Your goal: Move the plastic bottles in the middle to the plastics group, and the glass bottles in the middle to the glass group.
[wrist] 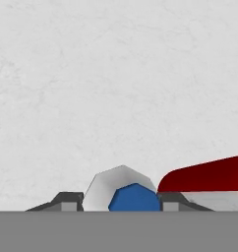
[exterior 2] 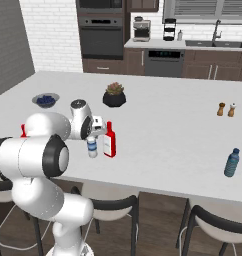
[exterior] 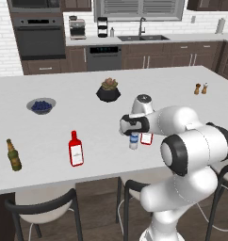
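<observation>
Jaws sit one to each side of the small clear bottle; in your hand view the two dark tips flank its top, but whether they actually press on it you cannot tell. Your gripper hangs straight above that bottle near the front edge of the white island counter.

That bottle stands upright, long axis vertical, top pointing up into the hand. You see a clear body with a blue label band from the right base view, and from above a pale faceted shoulder around a blue top.

Just beside it stands a red bottle, also upright, flat-sided with a narrow neck, red cap and white label; whether the two touch you cannot tell.

Off to your left, another red bottle and a dark olive bottle stand upright, well apart from each other. Far to your right a blue bottle stands upright by the counter's edge.
</observation>
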Controlling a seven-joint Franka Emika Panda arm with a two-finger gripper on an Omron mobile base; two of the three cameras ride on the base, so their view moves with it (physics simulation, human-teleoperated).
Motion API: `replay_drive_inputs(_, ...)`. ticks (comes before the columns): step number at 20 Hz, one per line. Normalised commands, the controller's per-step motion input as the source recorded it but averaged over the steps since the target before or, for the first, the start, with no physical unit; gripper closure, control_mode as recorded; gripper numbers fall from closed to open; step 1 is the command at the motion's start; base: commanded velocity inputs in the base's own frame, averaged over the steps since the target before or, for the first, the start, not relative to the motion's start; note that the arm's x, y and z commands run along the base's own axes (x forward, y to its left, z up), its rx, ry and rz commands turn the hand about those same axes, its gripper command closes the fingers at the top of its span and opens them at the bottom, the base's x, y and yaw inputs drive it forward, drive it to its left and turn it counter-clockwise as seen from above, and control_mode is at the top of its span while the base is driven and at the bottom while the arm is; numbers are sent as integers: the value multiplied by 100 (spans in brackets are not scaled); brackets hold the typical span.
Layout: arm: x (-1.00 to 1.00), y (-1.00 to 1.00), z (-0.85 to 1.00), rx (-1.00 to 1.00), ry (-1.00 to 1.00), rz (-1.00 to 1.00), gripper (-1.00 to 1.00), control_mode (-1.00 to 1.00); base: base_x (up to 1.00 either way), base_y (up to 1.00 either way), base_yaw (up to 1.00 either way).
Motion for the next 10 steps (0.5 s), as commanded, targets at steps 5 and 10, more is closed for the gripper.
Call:
replay_drive_inputs(5,-3,0,2,0,0,0,100,-100,0,0,0)
replay_drive_inputs(10,-67,0,43,0,0,-1,100,-100,0,0,0)
